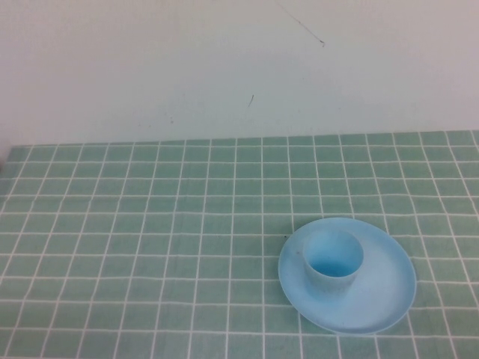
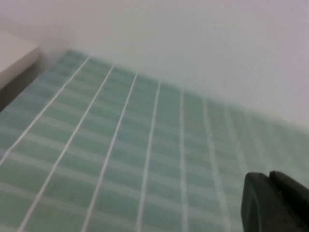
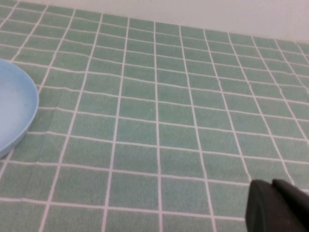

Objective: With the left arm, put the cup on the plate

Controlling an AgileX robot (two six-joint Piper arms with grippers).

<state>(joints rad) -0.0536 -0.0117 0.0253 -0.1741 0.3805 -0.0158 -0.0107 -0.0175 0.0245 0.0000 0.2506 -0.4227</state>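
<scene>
The light blue cup stands upright on the round light blue plate, toward the plate's left side, at the front right of the table in the high view. The plate's rim also shows in the right wrist view. Neither arm shows in the high view. My left gripper is shut, its black fingertips together over bare green checked cloth, away from the cup. My right gripper is shut and empty, over the cloth to one side of the plate.
A green checked cloth covers the table up to a white wall at the back. A pale ledge shows at the table's far corner in the left wrist view.
</scene>
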